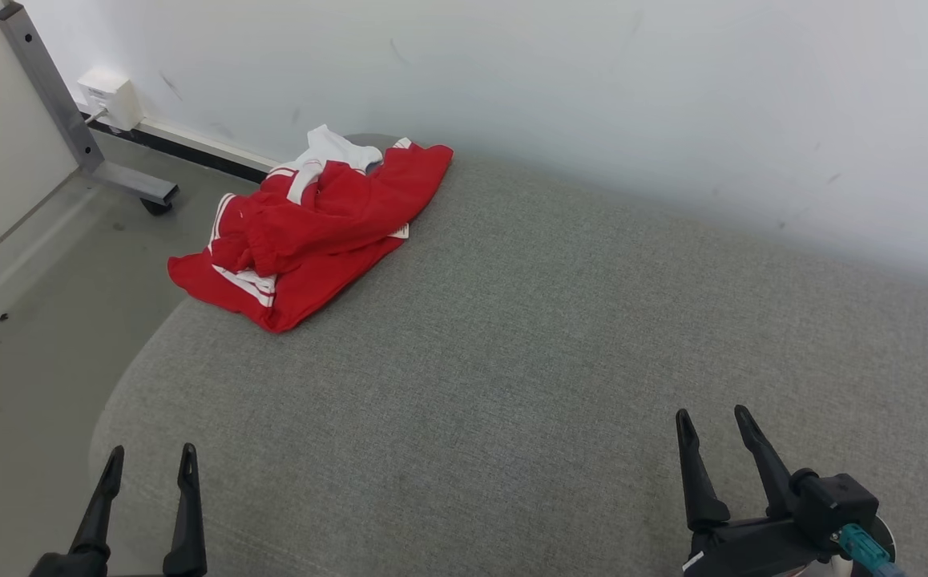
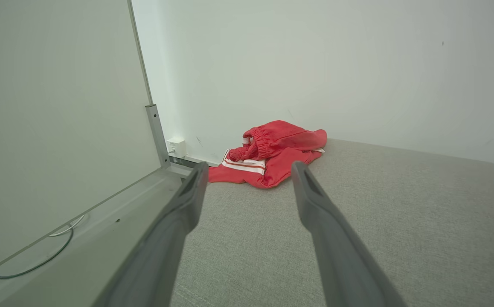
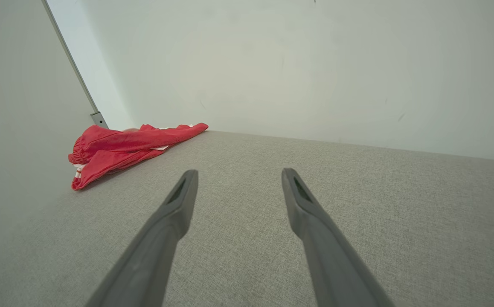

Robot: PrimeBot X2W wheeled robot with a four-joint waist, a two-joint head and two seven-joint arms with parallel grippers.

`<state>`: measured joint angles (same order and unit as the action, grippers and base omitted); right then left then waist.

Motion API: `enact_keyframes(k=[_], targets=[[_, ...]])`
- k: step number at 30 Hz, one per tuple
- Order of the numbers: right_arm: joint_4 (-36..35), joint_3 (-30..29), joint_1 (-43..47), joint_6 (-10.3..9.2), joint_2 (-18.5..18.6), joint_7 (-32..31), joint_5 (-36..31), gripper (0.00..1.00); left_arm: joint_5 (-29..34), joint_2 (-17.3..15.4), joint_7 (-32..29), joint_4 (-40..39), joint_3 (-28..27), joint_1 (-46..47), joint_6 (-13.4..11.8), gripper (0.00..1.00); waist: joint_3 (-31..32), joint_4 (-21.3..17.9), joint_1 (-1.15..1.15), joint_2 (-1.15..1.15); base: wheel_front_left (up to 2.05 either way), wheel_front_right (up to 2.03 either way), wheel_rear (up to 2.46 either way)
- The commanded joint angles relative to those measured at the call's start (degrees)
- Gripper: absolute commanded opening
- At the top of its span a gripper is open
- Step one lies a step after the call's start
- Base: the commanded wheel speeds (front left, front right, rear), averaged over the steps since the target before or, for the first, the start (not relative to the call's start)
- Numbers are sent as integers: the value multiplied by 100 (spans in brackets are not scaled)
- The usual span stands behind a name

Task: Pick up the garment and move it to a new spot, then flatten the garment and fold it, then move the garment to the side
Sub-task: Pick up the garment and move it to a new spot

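1. Grey woven fabric covers the wide padded surface (image 1: pixel 560 336), which stands against a white wall (image 1: pixel 592 88). The grey floor (image 1: pixel 23 336) is on its left side.
2. A red garment (image 1: pixel 316 228) lies crumpled on the far left corner of the surface, close to the wall and well apart from both claws.
3. It is bright red with narrow white stripes along one border. In the left wrist view a gathered elastic waistband is on top of the heap, so it looks like sports shorts.
4. A white cloth part (image 1: pixel 334 149) lies at the end nearest the wall. I cannot tell if it belongs to the garment or is a separate piece.
5. The folds lie one over another, so the full shape and the underside are hidden. A small white label at the right border is too small to read.
6. The nearest left corner of the garment reaches the rounded edge of the surface. Whether it hangs over the edge I cannot tell.
7. The left claw (image 1: pixel 151 451) is above the near left edge of the surface, its two dark fingers spread wide with nothing between them. Its body is cut off by the bottom of the head view.
8. The right claw (image 1: pixel 712 413) is above the near right part, also wide open and empty.
9. On the floor beside the wall stand a metal frame leg (image 1: pixel 55 96) with a dark wheel (image 1: pixel 156 207), and a white socket box (image 1: pixel 111 98).
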<state>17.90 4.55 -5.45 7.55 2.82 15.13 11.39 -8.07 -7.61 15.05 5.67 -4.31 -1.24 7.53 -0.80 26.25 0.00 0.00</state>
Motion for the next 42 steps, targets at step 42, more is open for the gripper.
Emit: enact_keyframes(k=[42], targets=[[-1656, -1184, -666, -12, 396, -447, -1102, 100, -1614, -1756, -126, 2387, -272, 4561, -11, 100, -2508, -1736, 0, 0, 0, 0, 0]])
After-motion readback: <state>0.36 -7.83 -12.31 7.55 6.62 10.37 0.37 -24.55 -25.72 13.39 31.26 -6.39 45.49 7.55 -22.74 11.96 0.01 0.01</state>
